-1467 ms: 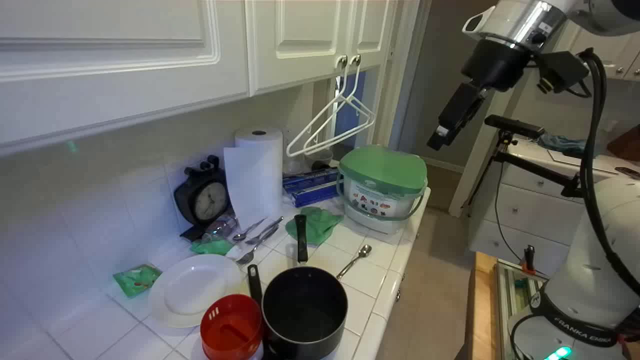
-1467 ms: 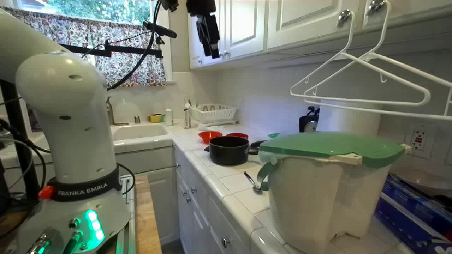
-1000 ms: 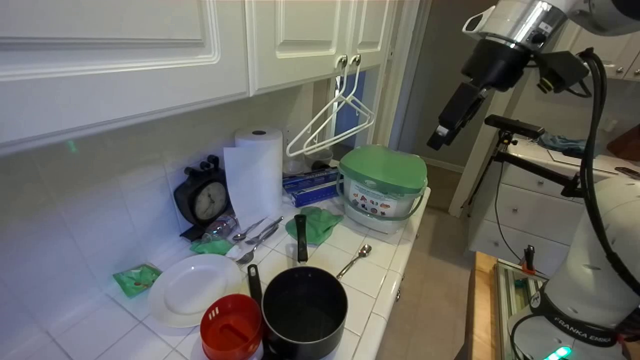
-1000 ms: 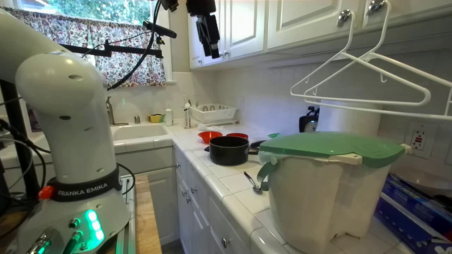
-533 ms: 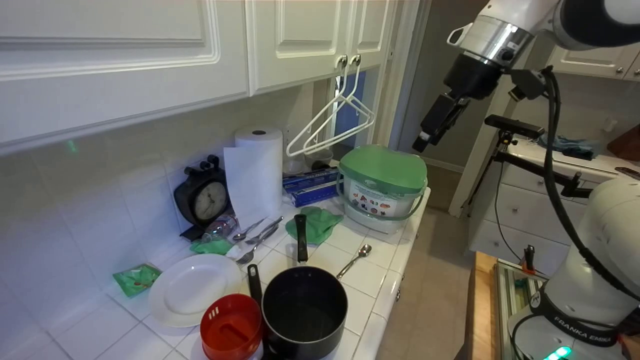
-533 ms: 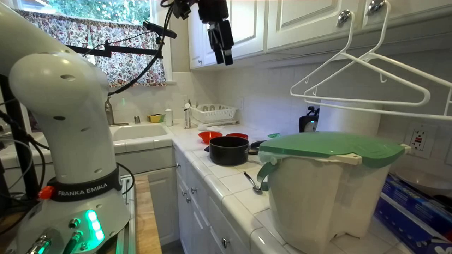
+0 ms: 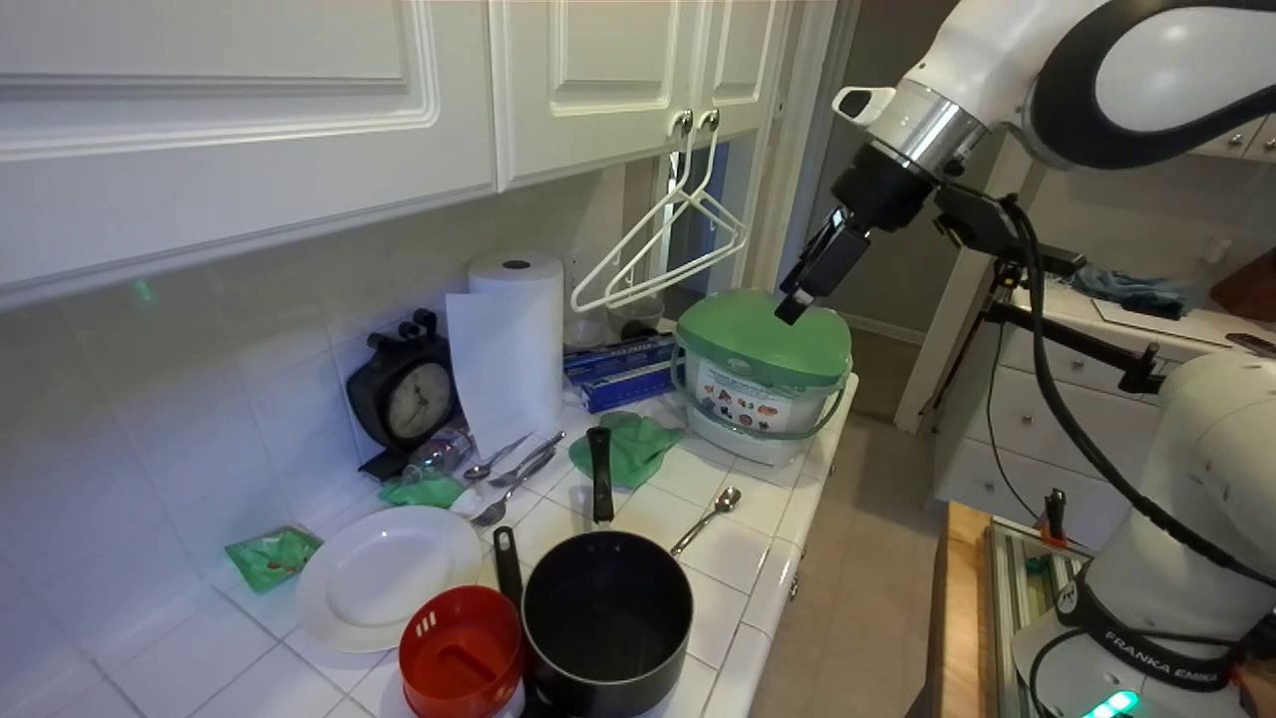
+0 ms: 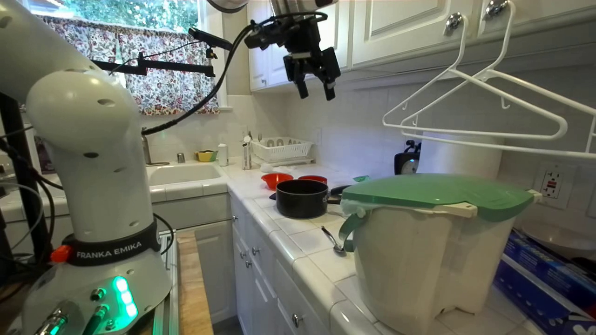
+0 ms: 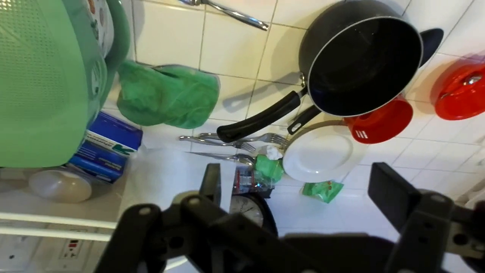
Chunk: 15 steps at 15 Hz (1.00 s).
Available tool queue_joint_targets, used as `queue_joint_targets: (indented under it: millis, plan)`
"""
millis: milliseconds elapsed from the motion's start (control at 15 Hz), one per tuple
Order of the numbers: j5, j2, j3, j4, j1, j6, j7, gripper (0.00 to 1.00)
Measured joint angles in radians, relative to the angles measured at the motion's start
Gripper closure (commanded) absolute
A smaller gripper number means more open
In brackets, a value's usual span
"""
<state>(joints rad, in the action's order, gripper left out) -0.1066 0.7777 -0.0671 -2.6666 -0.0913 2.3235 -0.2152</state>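
My gripper (image 9: 298, 185) is open and empty, with its two black fingers wide apart. It is in the air above the counter, touching nothing, and shows in both exterior views (image 7: 793, 304) (image 8: 317, 93). In an exterior view it overlaps the green lid (image 7: 748, 324) of a white bin (image 7: 738, 404). Below it are a black pot (image 9: 363, 64), a red cup with slots (image 9: 380, 123), a white plate (image 9: 320, 153), a green cloth (image 9: 170, 96) and several forks and spoons. A green packet (image 9: 322, 190) appears between the fingers, far below them.
White hangers (image 7: 658, 249) hang from the upper cabinet knobs. A paper towel roll (image 7: 518, 349), a black dial scale (image 7: 409, 389) and blue boxes (image 7: 623, 374) stand along the wall. A spoon (image 7: 708, 521) lies near the counter edge. A dish rack (image 8: 281, 150) stands by the sink (image 8: 184, 174).
The arm held still at first, then moved over the counter and lower, toward the bin's lid in an exterior view. The wrist has turned, and the fingers now show spread apart.
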Motion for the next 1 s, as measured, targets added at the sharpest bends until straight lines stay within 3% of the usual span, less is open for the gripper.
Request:
queue_joint_targets:
  millis: [333,533,667,1000]
  plan:
    - [-0.053,-0.062,-0.098,-0.013,-0.101,0.022,-0.112,0.0]
    - [-0.059,-0.107,-0.102,-0.015,-0.111,0.02,-0.124,0.0]
    - [-0.046,-0.148,-0.064,-0.014,-0.085,0.02,-0.062,0.0]
    - [0.035,-0.259,0.113,0.008,0.019,-0.002,0.218,0.0]
